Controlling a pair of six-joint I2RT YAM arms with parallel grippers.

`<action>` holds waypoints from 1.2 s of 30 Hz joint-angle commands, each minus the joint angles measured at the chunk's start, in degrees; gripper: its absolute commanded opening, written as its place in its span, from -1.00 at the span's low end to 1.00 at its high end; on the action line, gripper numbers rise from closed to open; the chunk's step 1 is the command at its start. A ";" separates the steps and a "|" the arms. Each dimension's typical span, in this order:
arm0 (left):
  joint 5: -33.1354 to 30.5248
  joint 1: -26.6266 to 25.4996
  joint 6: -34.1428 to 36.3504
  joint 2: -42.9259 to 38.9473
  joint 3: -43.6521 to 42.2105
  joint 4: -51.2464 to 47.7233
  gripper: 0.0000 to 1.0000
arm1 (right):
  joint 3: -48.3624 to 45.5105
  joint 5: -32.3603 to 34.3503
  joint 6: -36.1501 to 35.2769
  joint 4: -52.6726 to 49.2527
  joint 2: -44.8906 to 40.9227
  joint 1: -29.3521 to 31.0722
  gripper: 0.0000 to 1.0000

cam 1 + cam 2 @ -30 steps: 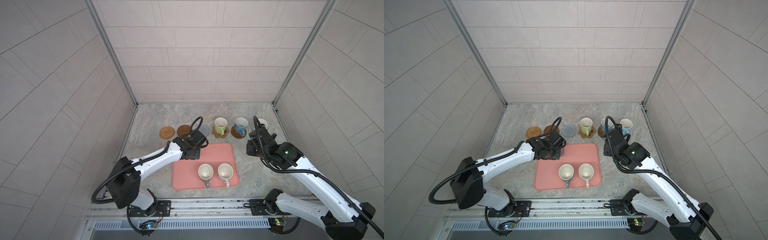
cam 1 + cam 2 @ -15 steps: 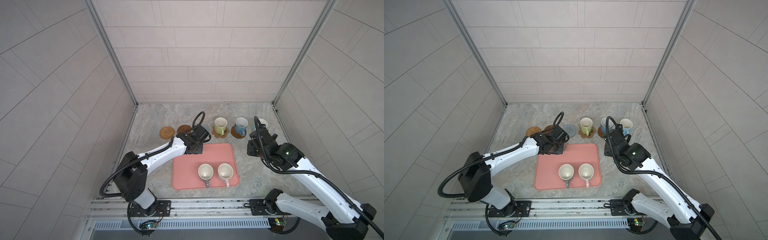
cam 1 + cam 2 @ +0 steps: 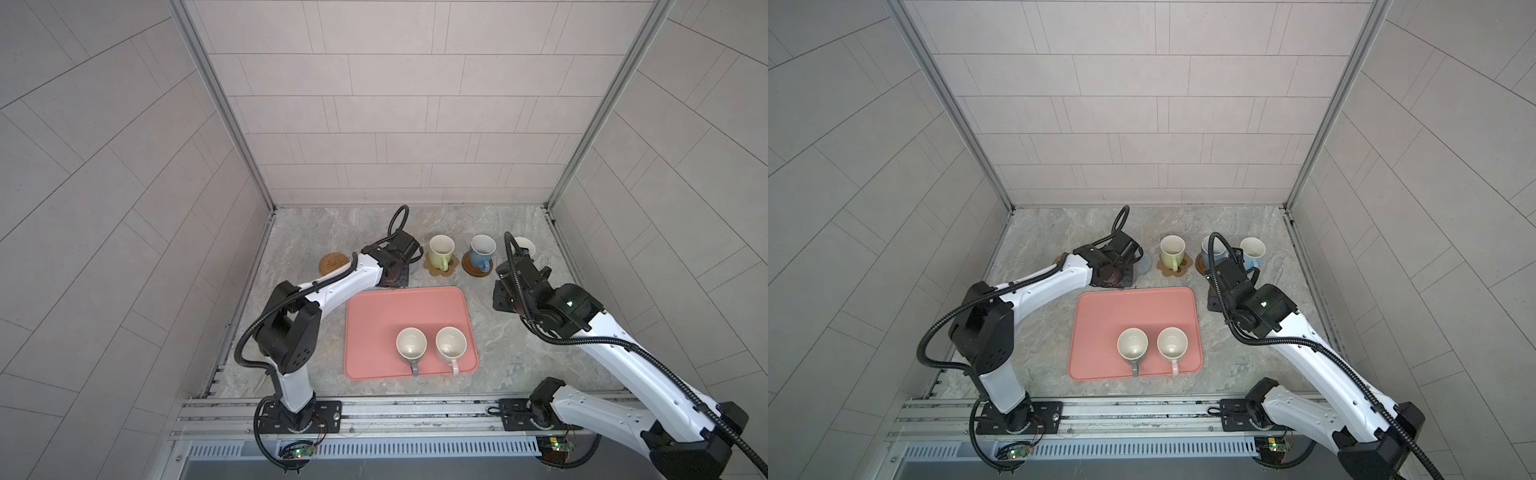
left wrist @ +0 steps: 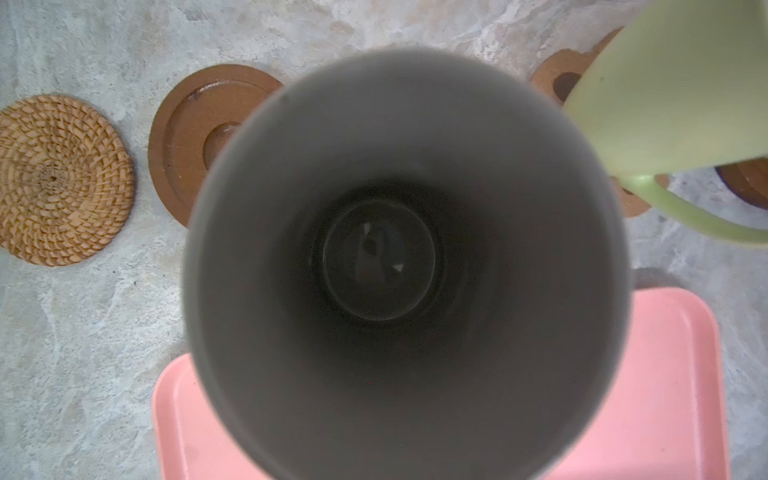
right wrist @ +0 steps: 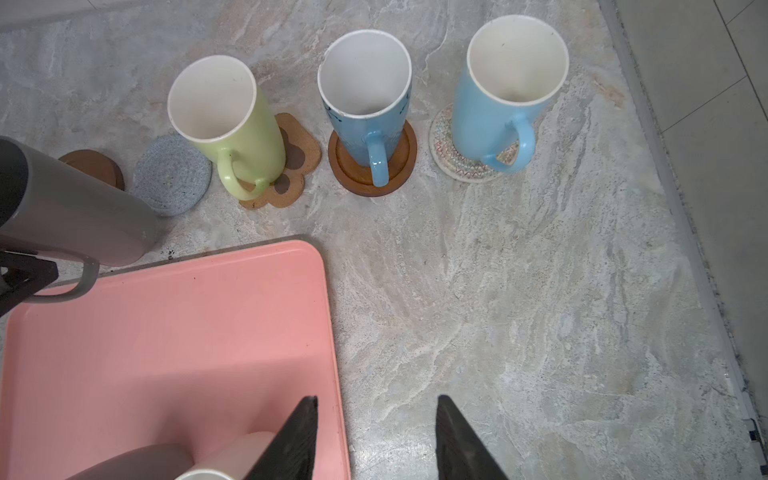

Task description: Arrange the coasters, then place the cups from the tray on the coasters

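My left gripper point(image 3: 395, 272) is shut on the handle of the dark grey cup point(image 5: 70, 212), holding it upright just behind the tray's point(image 3: 374, 316) far left corner, near the bare blue-grey crochet coaster point(image 5: 172, 174) and a bare wooden coaster point(image 4: 199, 137). The cup's dark inside point(image 4: 395, 270) hides the fingers in the left wrist view. The rattan coaster point(image 4: 62, 178) is bare too. Light green cup point(image 5: 224, 124) stands on the paw coaster point(image 5: 297, 160), and two blue cups point(image 5: 365, 104) point(image 5: 507, 83) stand on coasters. My right gripper point(image 5: 376, 415) is open over the tray's right edge.
Two pale cups stand at the tray's front, one grey-handled point(image 3: 411, 345) and one pink-handled point(image 3: 450, 343). The marble table point(image 5: 519, 291) is bounded by tiled walls at the back and on both sides. A metal rail point(image 3: 395, 411) runs along the front.
My left arm has carried the dark grey cup from over the tray's far left corner back toward the row of coasters. The right arm has not moved.
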 commanded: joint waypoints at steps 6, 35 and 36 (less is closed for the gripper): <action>0.29 1.30 1.40 3.31 7.45 3.19 -0.92 | 0.53 1.62 -0.10 -0.43 1.34 -0.20 -0.02; 0.46 2.56 1.66 9.47 14.07 5.61 -0.93 | 1.55 2.49 -0.80 -0.66 3.38 -0.30 -0.02; 0.28 2.56 1.79 9.58 14.32 5.61 -0.92 | 1.55 2.50 -0.80 -0.65 3.37 -0.30 -0.02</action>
